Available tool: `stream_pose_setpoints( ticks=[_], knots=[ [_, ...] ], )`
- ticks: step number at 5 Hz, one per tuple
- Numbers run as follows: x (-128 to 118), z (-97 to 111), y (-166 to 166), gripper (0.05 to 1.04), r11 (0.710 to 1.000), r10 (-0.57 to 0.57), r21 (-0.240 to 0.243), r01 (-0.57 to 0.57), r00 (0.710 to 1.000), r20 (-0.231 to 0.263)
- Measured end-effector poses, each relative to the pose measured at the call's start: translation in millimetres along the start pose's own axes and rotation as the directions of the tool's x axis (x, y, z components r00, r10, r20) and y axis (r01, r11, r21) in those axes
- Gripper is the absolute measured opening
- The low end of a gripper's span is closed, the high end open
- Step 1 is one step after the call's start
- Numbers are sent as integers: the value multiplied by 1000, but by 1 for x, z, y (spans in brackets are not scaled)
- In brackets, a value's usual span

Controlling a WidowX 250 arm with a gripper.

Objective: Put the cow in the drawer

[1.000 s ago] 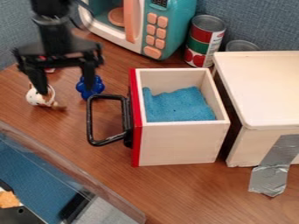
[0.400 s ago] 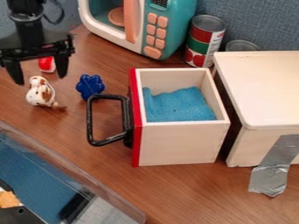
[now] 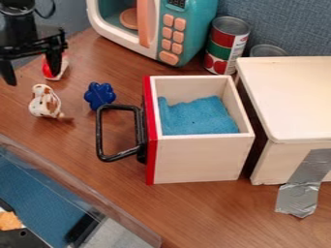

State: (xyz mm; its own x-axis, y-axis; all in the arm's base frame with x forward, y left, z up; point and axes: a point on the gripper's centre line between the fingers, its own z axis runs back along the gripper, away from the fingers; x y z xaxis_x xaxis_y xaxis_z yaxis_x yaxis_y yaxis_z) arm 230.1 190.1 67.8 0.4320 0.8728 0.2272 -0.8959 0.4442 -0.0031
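Well to the left of the drawer [image 3: 200, 160], toward the far side, the black gripper [image 3: 34, 79] hangs over the counter [image 3: 194, 213], its jaws spread wide with nothing between them. On the near left side of the drawer is a clear bin [image 3: 97, 203], with something blue, an orange-brown piece [image 3: 9, 221] and black parts showing within its outline. The cow [image 3: 45, 102], white with brown patches, lies out on the counter to the left of the drawer, beyond the handle and apart from the jaws; I cannot tell whether it is upright or on its side. Farther back on that same side of the drawer is a small red and white thing [image 3: 54, 68], partly behind one jaw. Between the cow and the drawer is a blue flower-shaped piece [image 3: 100, 95], near the black handle [image 3: 100, 135], which sticks out from the drawer's red front [image 3: 151, 150]. Behind the drawer, a little to its left, stands a teal and white toy microwave [image 3: 196, 29] with orange buttons. The drawer itself is open-topped pale wood, and a blue cloth [image 3: 197, 116] lies inside it. Behind its right side are a red and green can [image 3: 226, 46] and, partly hidden, another can [image 3: 267, 50]. Just right of the drawer is a pale wooden box [image 3: 291, 97], with silver tape [image 3: 300, 189] running down onto the counter.
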Motion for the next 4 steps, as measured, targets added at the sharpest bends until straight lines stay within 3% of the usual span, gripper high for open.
stream_pose_setpoints(
  ticks=[2, 3, 4],
  knots=[
    [2, -34, 14, 945, 995, 61, 77, -60, 998, -13],
    [-11, -51, 23, 667, 991, 96, 97, -91, 994, -49],
    [-12, -55, 27, 494, 990, 127, 65, -125, 991, -37]
  ],
)
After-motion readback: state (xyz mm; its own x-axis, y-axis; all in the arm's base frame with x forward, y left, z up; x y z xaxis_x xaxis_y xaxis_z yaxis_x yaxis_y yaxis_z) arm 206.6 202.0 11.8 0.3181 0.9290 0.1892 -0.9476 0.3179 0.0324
